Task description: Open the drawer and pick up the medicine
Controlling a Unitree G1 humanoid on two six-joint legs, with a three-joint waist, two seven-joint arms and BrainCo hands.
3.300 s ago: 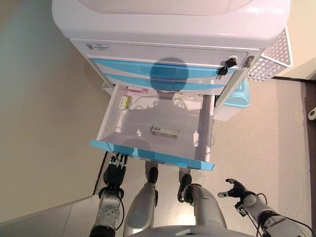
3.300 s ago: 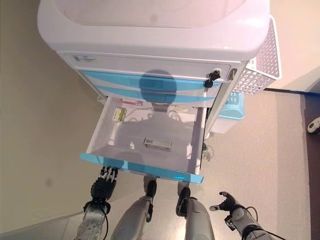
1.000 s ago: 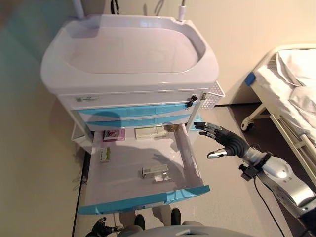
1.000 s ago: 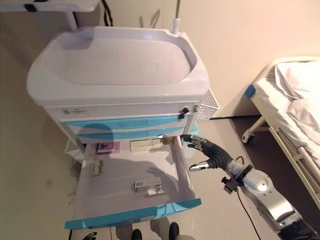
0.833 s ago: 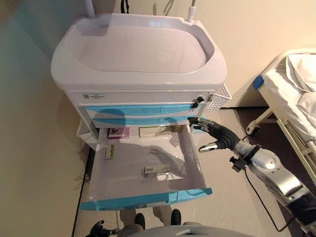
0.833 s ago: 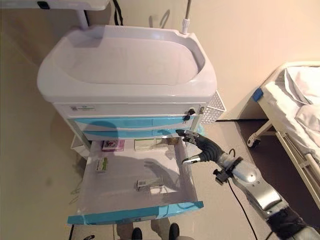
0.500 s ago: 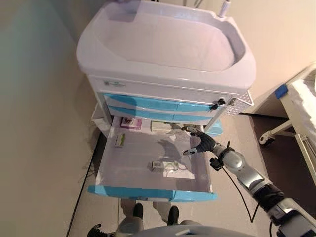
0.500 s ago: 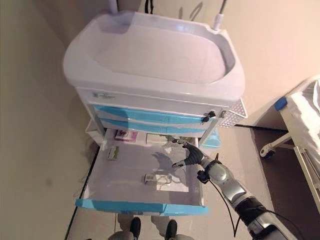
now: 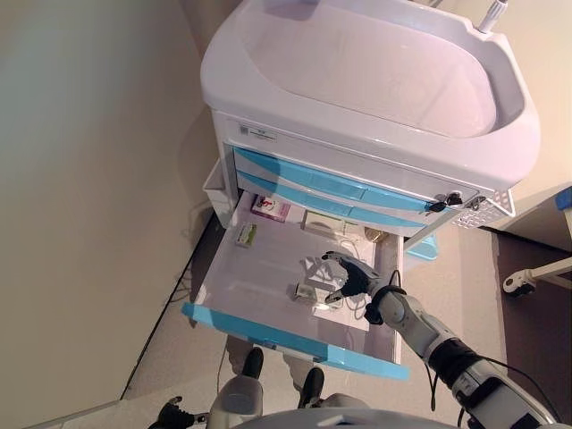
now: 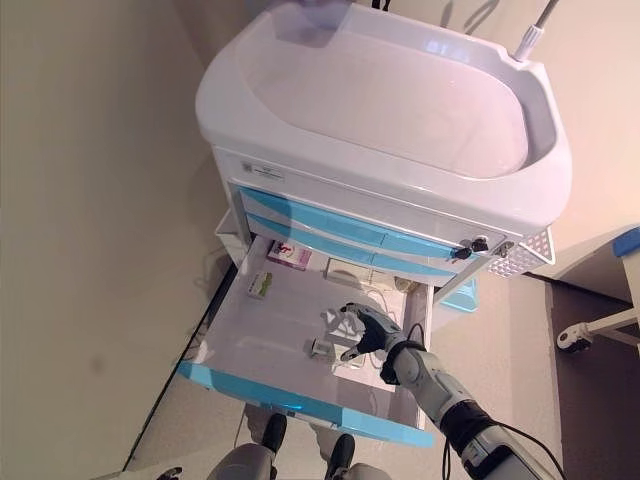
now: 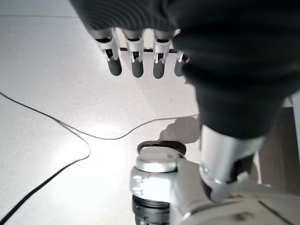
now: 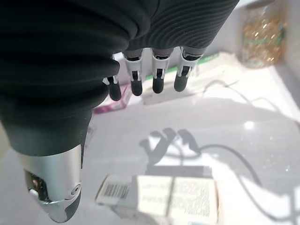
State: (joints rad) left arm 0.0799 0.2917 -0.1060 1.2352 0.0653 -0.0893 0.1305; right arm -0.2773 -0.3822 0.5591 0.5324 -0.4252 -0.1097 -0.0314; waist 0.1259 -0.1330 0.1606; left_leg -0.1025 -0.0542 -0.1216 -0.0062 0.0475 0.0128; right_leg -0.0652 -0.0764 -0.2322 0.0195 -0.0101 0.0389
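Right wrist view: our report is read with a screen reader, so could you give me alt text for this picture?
The robot's right hand hangs open just above a flat white medicine box lying on the floor of the open drawer, its fingers straight and not touching the box. Further back in the drawer lie a pink packet and a flat white pack.

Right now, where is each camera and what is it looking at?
Left eye view: on the head, looking down at the white cart and its open drawer; the right hand shows.
Right eye view: beside it, same scene.
Left wrist view: on the left arm, looking along the left hand at the floor.
Right wrist view: looks past its open fingers at the medicine box, which both eye views share.
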